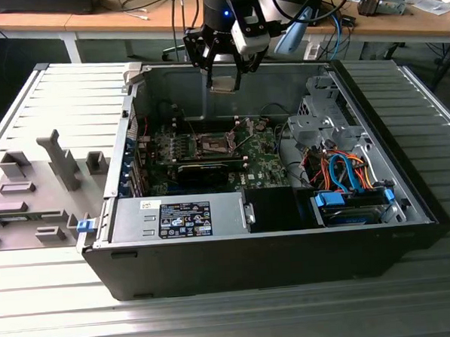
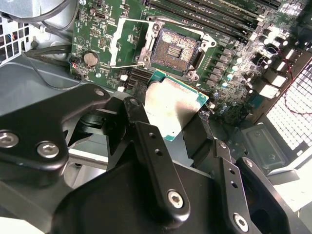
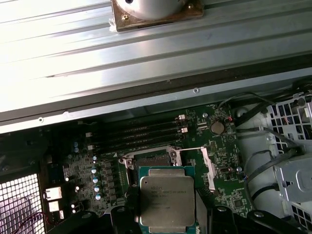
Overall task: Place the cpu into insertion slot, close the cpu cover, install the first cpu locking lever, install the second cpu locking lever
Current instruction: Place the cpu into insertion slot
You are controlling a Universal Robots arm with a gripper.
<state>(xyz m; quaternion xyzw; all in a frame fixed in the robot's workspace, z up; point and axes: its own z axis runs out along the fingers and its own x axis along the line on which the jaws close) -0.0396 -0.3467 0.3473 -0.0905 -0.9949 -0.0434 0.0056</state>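
Exterior view: one arm reached straight down into the open computer case (image 1: 408, 197), its gripper (image 1: 224, 79) clamping one cpu (image 1: 222, 86) high above the one insertion slot (image 1: 212, 145). In the second wrist view, the slot (image 2: 175, 48) lay bare beyond the jaws, with the cpu cover (image 2: 118, 46) swung open beside it. In the first wrist view, the print on the cpu (image 3: 167, 197) between the jaws was too small to read.

Pincer (image 1: 223, 82) pointing dwn, clamped on cpu (image 3: 167, 197)
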